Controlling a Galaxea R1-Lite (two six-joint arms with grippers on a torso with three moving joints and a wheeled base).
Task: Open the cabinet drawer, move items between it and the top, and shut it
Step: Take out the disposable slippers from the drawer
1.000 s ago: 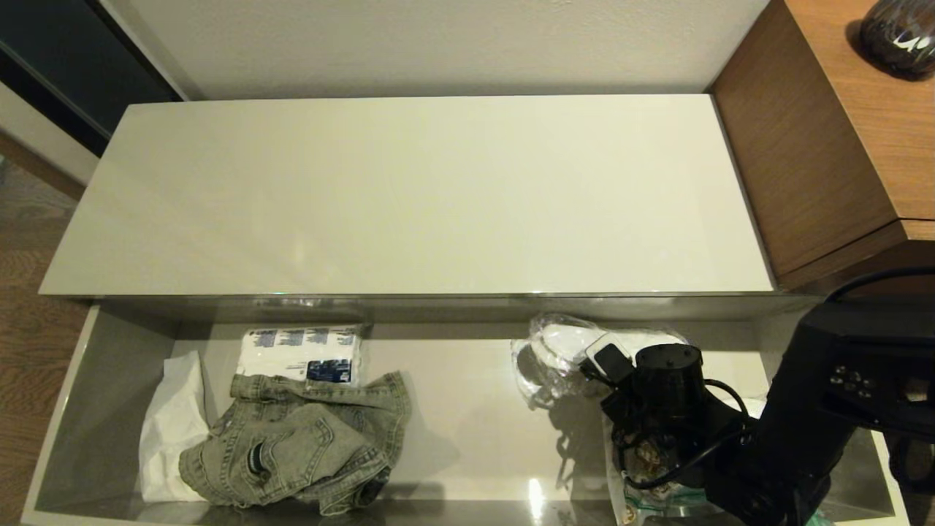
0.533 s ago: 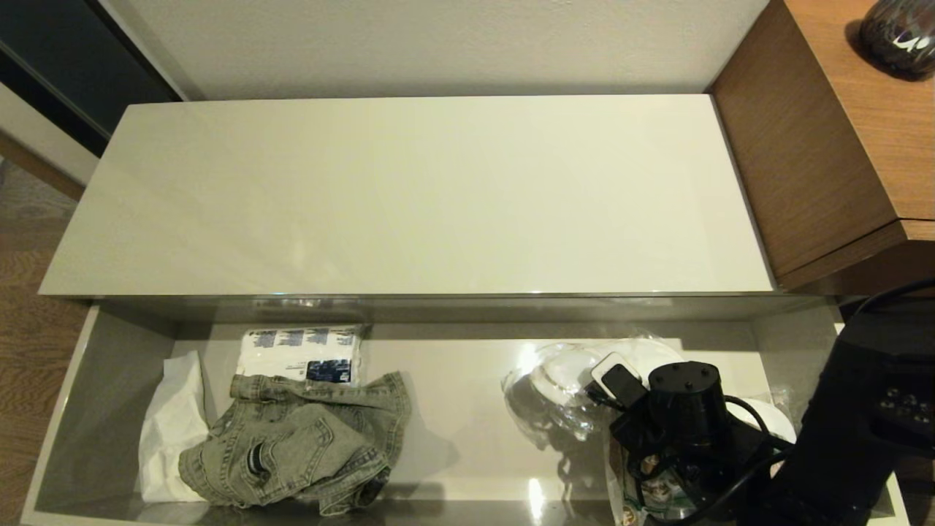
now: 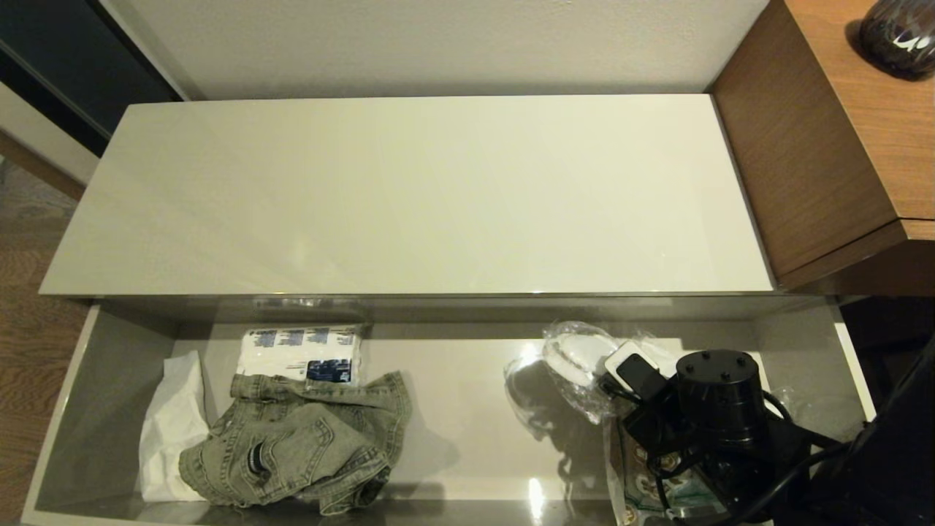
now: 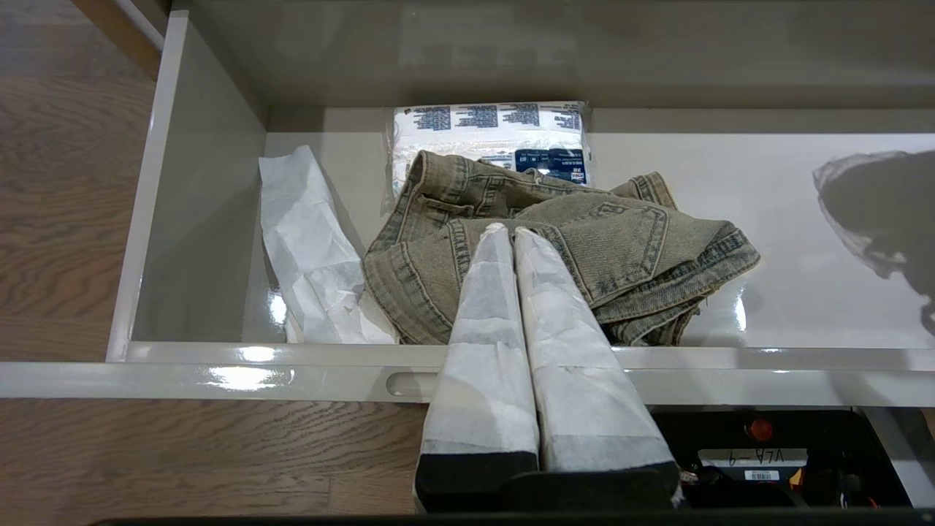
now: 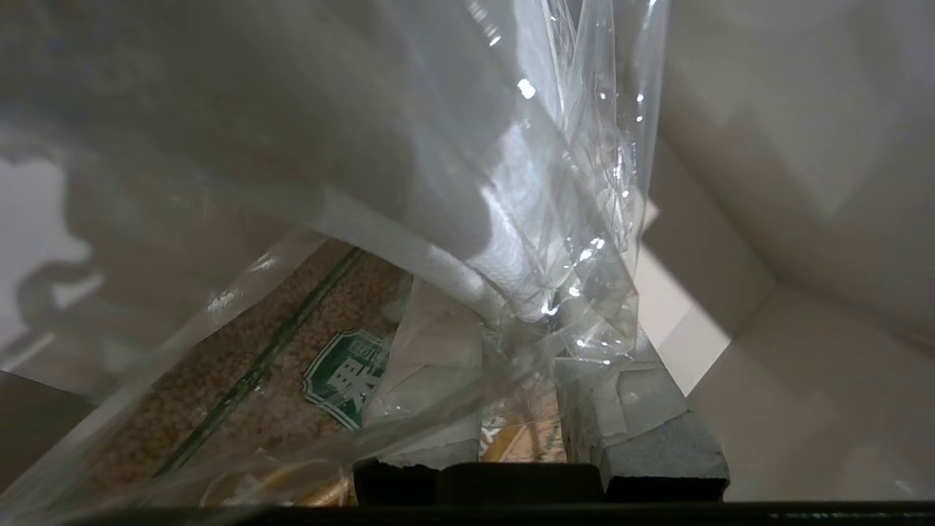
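The drawer (image 3: 117,365) stands pulled out in front of the cabinet, below the near edge of the bare glossy top (image 3: 409,197). A brown wooden desk (image 3: 825,139) rises at the right end of the cabinet.

In the left part of the drawer the pair of denim shorts (image 3: 299,446) lies crumpled on the drawer floor. Its far edge overlaps a white-and-blue tissue pack (image 3: 299,352), and a sheet of white paper (image 3: 172,427) lies just left of it against the drawer's left wall.

The right gripper (image 5: 522,343) reaches down into the right part of the drawer. Its 2 fingers (image 5: 438,365) are pinched narrow on the clear plastic of the slipper pack (image 3: 577,358), which hangs bunched from the grip, raised off the drawer floor and casting a shadow to its left. A brown-green snack bag (image 3: 643,486) lies flat beneath the gripper near the drawer's front.

The left gripper (image 4: 508,232) hangs parked outside the drawer's front rim, at the shorts' end of the drawer, its 2 padded fingers (image 4: 482,329) pressed together with nothing between them.
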